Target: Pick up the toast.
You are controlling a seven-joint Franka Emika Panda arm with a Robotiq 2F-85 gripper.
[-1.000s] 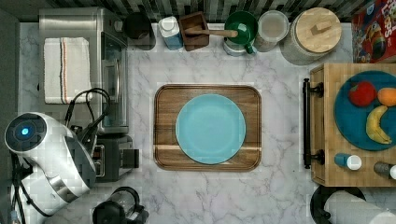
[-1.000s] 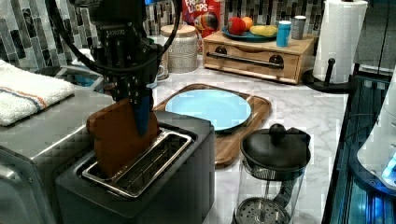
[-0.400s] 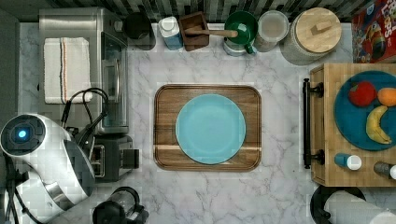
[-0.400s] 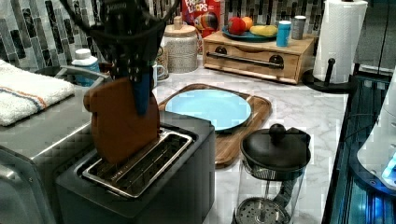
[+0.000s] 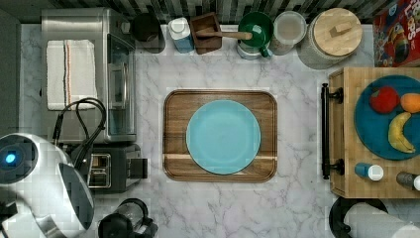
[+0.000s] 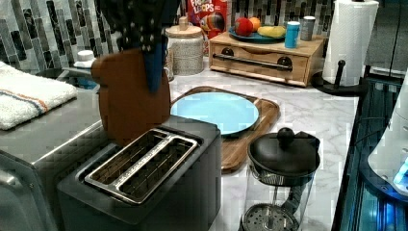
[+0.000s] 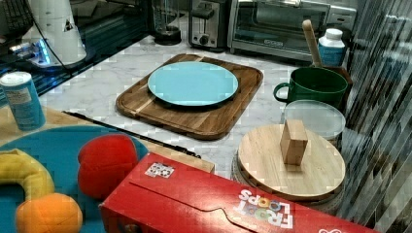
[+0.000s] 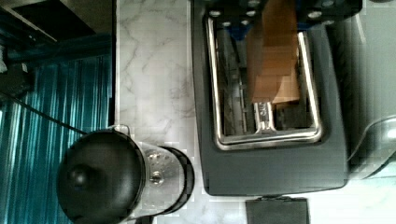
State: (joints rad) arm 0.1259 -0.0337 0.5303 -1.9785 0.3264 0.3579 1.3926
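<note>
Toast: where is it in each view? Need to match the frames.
Left view: toast upper left of centre, held above the black toaster.
Wrist view: toast over one toaster slot.
Shared landmark: the toaster, top view's lower left, right view's top centre.

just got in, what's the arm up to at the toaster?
The gripper is shut on the toast and holds it upright over the toaster. In the left view the slice's lower edge is about level with the slot opening; whether it is fully clear is hard to tell. The blue plate sits bare on the wooden tray beside the toaster.
</note>
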